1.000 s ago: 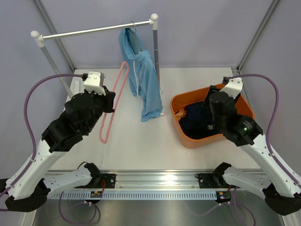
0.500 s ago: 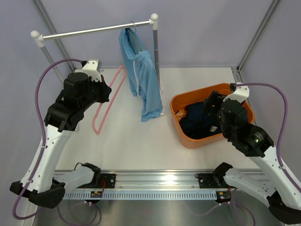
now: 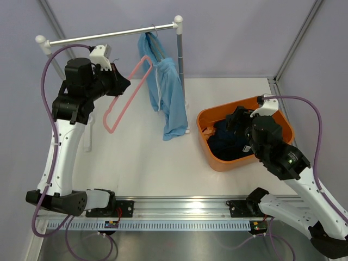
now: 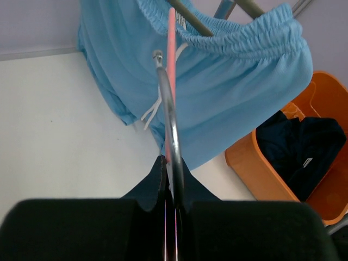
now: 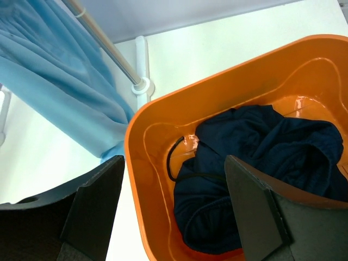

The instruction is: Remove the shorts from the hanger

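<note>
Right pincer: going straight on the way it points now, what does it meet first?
Probably the navy shorts in the orange bin, straight ahead of the open right pincer. Depth is unclear; the bin's inner wall lies close to that line.

White table (image 3: 152,163) — orange bin (image 3: 217,162) and rack (image 3: 180,54) stand on it.

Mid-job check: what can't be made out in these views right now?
Top view: cloth of blue shorts hides their hanger but for its hook.
Top view: fingertips of right gripper lost, black against navy shorts.
Right wrist: navy shorts cover bin floor.
Left wrist: pink hanger edge-on, its base behind left gripper.
</note>
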`<act>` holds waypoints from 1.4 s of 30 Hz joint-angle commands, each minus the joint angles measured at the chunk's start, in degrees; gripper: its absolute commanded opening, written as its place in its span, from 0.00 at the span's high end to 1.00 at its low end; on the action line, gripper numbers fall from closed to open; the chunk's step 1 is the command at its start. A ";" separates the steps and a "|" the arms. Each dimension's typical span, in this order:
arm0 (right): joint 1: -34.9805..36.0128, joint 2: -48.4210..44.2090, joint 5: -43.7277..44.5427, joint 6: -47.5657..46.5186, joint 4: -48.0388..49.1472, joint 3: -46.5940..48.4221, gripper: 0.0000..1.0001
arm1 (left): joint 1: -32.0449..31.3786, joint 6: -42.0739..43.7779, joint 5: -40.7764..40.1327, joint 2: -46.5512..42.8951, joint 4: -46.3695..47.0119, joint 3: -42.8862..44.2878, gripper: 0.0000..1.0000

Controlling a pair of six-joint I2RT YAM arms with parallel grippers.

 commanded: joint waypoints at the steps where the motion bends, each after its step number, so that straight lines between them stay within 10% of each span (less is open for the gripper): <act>1: -0.25 0.10 -2.43 -1.78 4.35 0.04 0.17 | 0.24 -1.98 -0.43 2.08 5.62 6.51 1.00; 12: -0.25 1.59 -5.33 -2.30 6.55 -0.49 0.17 | 0.24 -4.01 -16.43 7.53 7.47 13.72 1.00; 42: -0.25 4.76 -7.27 -3.45 9.01 -0.23 0.18 | 0.24 -2.07 -26.99 21.07 10.02 25.23 1.00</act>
